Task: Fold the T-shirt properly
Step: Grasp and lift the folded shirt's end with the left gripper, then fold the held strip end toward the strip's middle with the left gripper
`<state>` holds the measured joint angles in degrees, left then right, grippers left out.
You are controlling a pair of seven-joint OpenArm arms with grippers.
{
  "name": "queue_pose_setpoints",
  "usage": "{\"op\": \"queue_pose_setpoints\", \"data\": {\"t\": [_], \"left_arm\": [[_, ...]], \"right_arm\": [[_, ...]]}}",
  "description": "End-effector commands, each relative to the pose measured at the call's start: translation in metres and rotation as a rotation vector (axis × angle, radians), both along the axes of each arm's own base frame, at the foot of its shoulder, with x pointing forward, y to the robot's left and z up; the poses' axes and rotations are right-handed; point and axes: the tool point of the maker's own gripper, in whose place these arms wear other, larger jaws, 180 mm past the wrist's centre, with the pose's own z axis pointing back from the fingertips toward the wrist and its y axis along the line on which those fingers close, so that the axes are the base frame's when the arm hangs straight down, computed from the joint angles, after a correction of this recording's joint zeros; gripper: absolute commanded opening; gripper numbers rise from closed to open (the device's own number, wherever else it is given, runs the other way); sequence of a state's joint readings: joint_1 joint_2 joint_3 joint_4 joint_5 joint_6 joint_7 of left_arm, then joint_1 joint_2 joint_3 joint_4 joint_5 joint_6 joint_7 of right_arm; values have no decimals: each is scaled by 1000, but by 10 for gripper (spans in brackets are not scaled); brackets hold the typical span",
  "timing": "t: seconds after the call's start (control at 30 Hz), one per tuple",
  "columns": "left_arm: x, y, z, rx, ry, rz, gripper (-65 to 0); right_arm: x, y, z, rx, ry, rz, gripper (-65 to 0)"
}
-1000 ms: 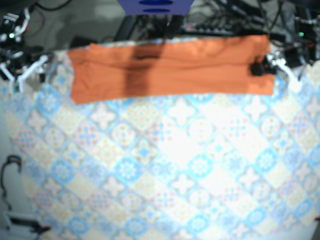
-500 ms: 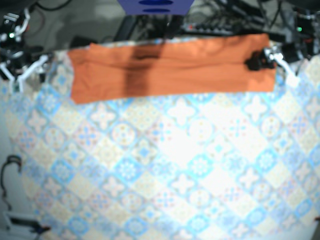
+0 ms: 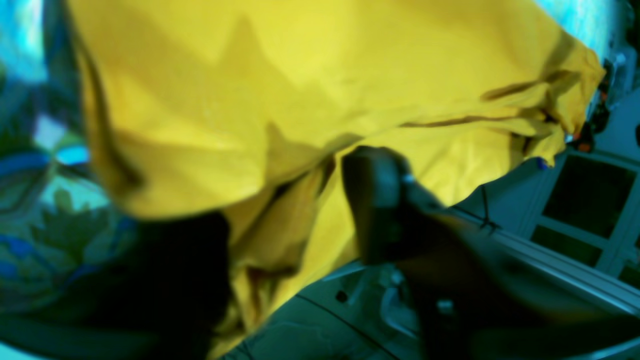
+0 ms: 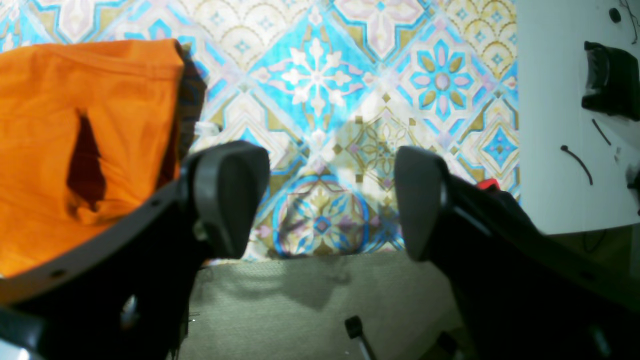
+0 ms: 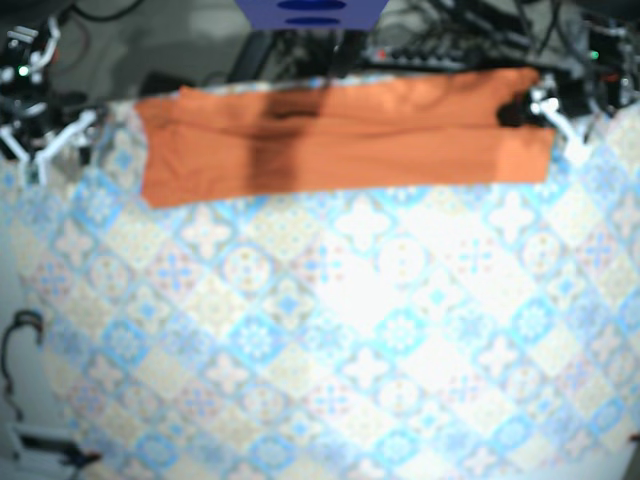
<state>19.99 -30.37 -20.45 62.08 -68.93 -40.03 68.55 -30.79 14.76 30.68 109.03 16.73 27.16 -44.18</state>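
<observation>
The orange T-shirt (image 5: 340,140) lies folded into a long strip across the back of the patterned table. My left gripper (image 5: 515,112) is at the strip's right end, near its back corner. In the left wrist view the T-shirt (image 3: 300,75) looks yellow, and a bunched fold of it sits between the spread fingers of my left gripper (image 3: 285,220). My right gripper (image 4: 332,200) stands open over bare tablecloth, with the T-shirt's left end (image 4: 75,125) just beside its left finger. In the base view my right gripper (image 5: 45,150) is left of the strip, apart from it.
The patterned tablecloth (image 5: 380,330) covers the table in front of the T-shirt. Cables and equipment (image 5: 450,45) crowd the back edge. A white panel (image 4: 565,125) lies past the cloth beside the right gripper.
My left gripper has moved toward the back of the table along the T-shirt's right end. The right arm has not moved.
</observation>
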Motion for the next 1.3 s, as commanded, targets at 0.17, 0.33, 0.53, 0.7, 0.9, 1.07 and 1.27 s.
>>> {"op": "queue_pose_setpoints", "data": {"t": [0.17,0.33,0.53,0.7,0.9,1.07,1.27], "left_arm": [[1,-2,2,5,-3,-23,-650],[19,-25,19,0,-91,-88,-650],[35,-66,40,-18,-181,-240,-650],[45,-118,55,-59,-248,-422,-650],[56,-176,68,-122,-311,-625,-650],[64,-219,75,-165,-346,-786,-650],[61,-268,71,-155,-377,-959,-650]], "right_arm": [[7,-3,12,-19,-37,14,-229],[6,-3,12,-19,-36,14,-229],[3,3,7,5,-34,-2,-229],[3,4,6,9,-34,-4,-229],[3,4,6,9,-33,-5,-229],[3,4,6,9,-33,-5,-230],[3,4,6,9,-34,-4,-230]]}}
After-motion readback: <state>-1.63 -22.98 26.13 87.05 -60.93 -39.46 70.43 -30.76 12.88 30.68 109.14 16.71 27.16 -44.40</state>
